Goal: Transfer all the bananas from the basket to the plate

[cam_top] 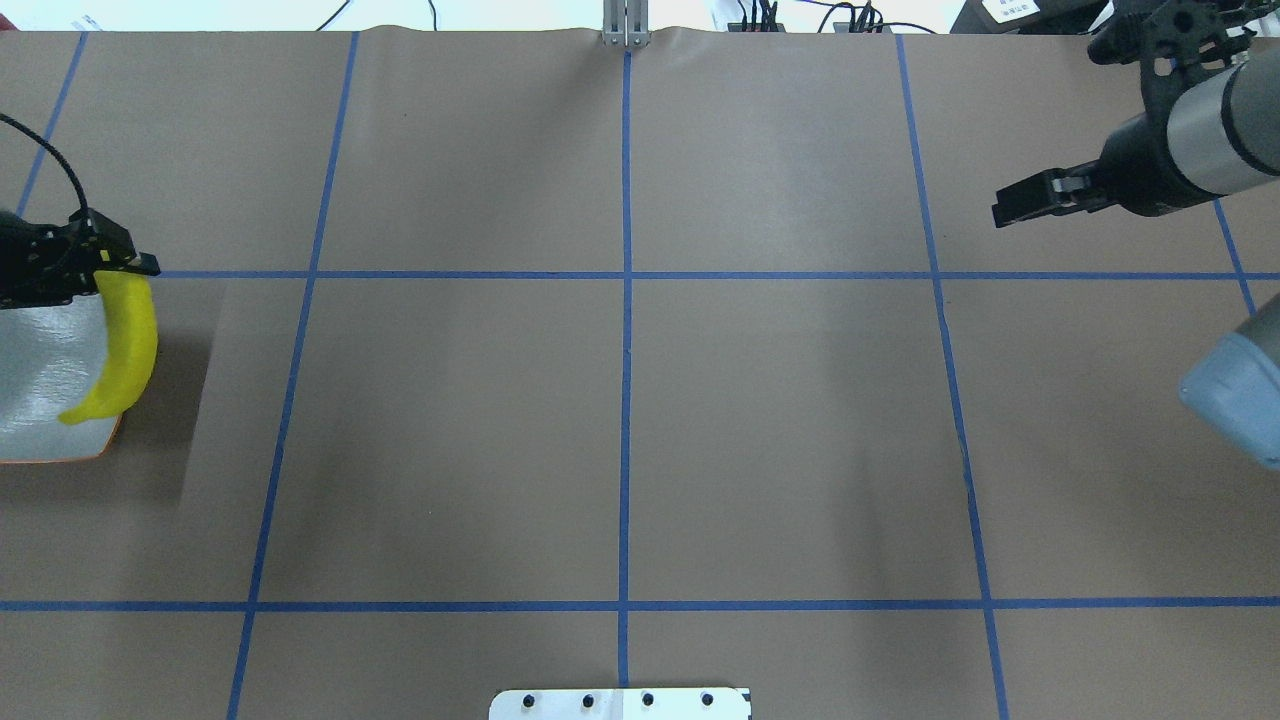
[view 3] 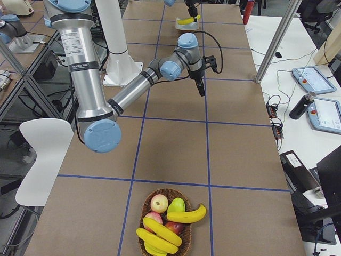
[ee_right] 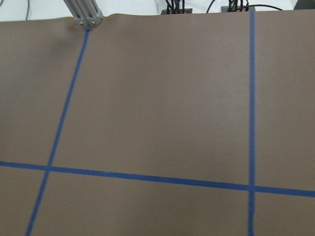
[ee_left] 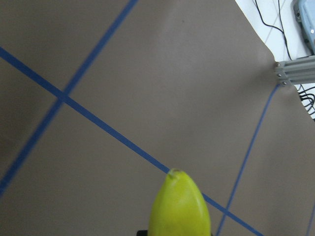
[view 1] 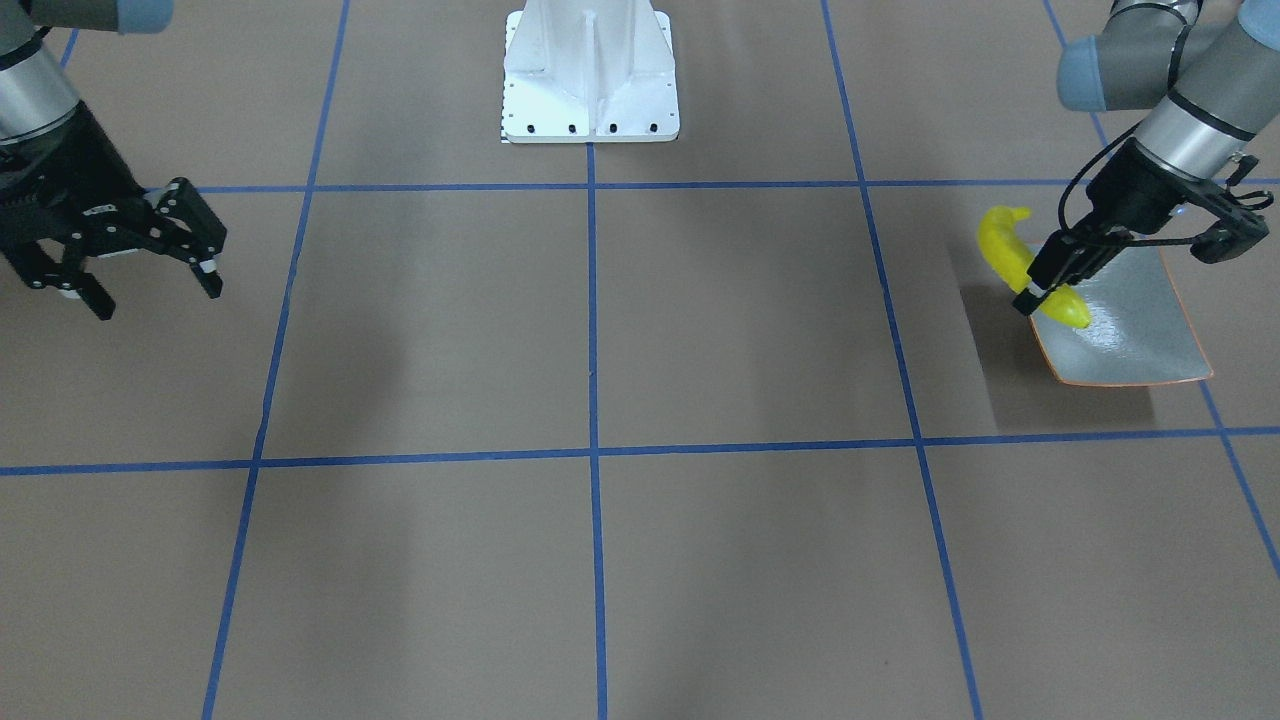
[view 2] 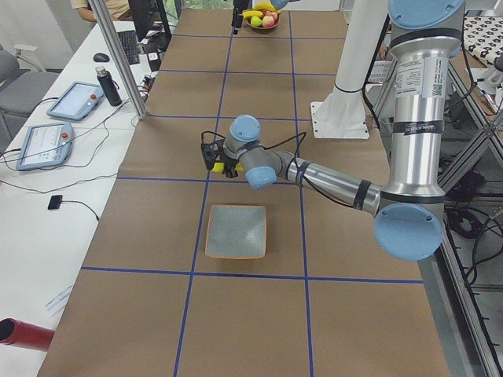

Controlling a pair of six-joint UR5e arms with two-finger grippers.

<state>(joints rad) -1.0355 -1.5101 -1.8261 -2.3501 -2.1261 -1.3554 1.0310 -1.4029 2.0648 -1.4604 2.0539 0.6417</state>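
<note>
One banana point(view 1: 1005, 245) is gripped near one end by the closed left pincer point(view 1: 1036, 292). It is held raised over the edge of the single plate point(view 1: 1140, 335), which is set at the robot's left end of the bench point(view 1: 700, 350). Four more bananas point(view 3: 186, 215) are counted in the single basket point(view 3: 166, 191), among round red and green fruits point(view 3: 159, 203), at the opposite end and well apart from the plate. The right pincer point(view 1: 155, 295) is held above bare bench with its two fingers spread, and nothing is gripped by it.
</note>
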